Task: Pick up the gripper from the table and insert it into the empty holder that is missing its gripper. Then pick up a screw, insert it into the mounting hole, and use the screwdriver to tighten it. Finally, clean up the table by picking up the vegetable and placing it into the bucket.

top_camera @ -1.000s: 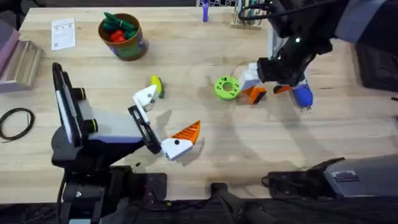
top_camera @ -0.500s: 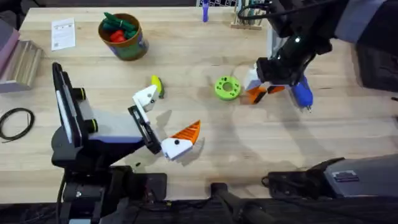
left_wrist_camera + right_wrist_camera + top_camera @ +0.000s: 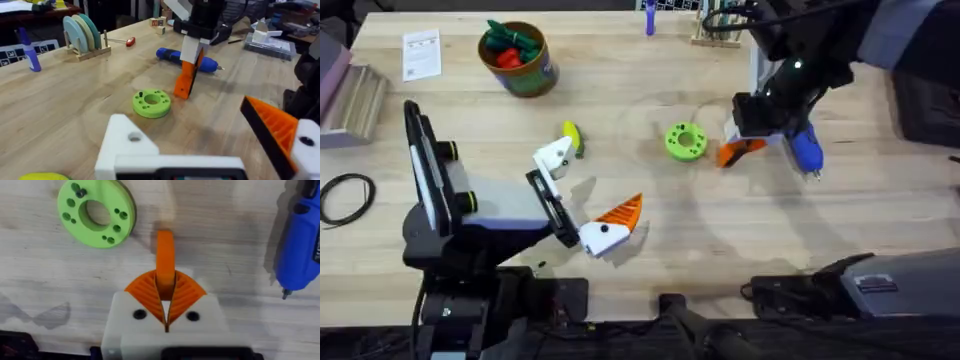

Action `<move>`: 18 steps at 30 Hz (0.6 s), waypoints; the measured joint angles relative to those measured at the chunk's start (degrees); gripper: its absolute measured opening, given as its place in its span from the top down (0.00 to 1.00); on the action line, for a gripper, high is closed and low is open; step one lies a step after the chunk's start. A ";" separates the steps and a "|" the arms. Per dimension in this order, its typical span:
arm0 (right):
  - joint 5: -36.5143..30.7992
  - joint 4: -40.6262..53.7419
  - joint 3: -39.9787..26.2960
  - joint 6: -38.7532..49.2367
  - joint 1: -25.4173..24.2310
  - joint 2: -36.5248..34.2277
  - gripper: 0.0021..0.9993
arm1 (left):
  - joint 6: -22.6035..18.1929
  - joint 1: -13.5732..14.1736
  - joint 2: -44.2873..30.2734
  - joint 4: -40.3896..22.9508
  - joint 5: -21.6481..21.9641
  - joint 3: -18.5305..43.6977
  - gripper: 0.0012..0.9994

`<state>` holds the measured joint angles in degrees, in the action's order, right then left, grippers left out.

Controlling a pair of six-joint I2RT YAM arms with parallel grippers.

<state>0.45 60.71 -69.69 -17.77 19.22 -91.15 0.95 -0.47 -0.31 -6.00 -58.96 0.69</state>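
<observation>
The gripper (image 3: 165,255), an orange wedge, is pinched between the two orange ribbed pads (image 3: 186,291) of the right hand (image 3: 165,311). Right hand closed tight on it; the wedge stands on end with its lower tip at or just above the desk (image 3: 720,240), contact cannot be told. In the overhead view the gripper (image 3: 738,150) sits under the right hand (image 3: 760,118), between the green disc (image 3: 685,141) and the screwdriver (image 3: 806,152).

The green disc (image 3: 96,213) lies flat just beside the wedge, apart from it; a small dark screw (image 3: 80,192) stands in one of its holes. The screwdriver (image 3: 300,245), blue, lies on the desk on the other side of the wedge, metal tip pointing away from the desk's far edge.

Left hand (image 3: 582,196) rests low over the near-left part of the desk, fingers spread wide, holding nothing. One finger carries an orange ribbed pad (image 3: 620,212). The other is the holder (image 3: 554,156), bare white, with a small dark hole visible in the left wrist view (image 3: 134,136).

The vegetable (image 3: 572,135), yellow with a green edge, lies on the desk just beside the holder's tip. The bucket (image 3: 516,60) stands at the far left of the desk, upright, with red and green toy vegetables (image 3: 510,45) inside. A white card (image 3: 422,54) lies left of the bucket.
</observation>
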 joint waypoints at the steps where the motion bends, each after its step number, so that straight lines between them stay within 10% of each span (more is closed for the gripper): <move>1: -0.02 0.16 0.00 -0.05 0.00 0.10 0.99 | 0.00 0.00 0.01 0.00 0.00 0.00 0.01; 18: 7.08 -10.47 2.81 -4.44 0.00 29.63 0.99 | 0.00 0.00 0.01 0.00 0.00 0.00 0.01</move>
<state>7.53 50.24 -66.88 -22.21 19.22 -61.53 0.95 -0.47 -0.30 -6.00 -58.96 0.69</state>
